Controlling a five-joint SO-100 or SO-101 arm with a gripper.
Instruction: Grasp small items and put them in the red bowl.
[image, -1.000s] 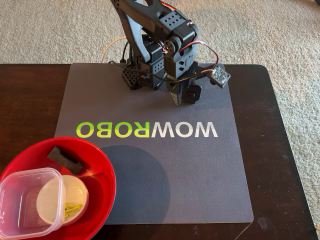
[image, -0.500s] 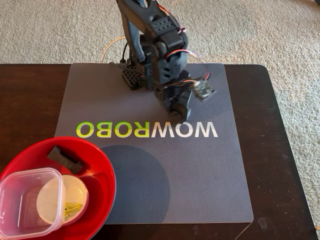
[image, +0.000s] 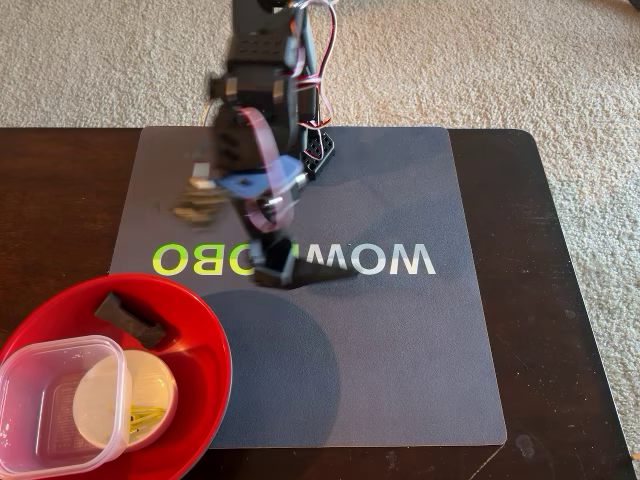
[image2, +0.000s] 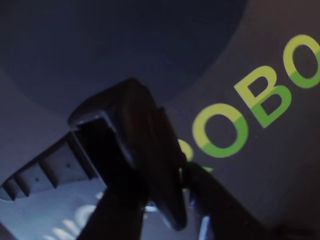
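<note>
A blurred black robot arm's tool (image: 275, 272) is hovering over the grey mat (image: 400, 340), seemingly wide open and empty; sweeping low risks clipping the glossy red round bowl (image: 205, 335).

glossy red bowl (image: 205, 345), perhaps yellow clip (image: 143, 413)

Red bowl (image: 205, 345): glossy plastic. Clear square tub (image: 40, 405) inside it: translucent plastic, smooth. Small white bowl (image: 150, 385): matt. Grey mat (image: 400, 340) under me: matt, smooth, printed letters. Table (image: 550, 300): dark polished wood. Carpet (image: 500, 60): rough beige pile. My gripper (image2: 165, 165): matt black plastic.
</note>
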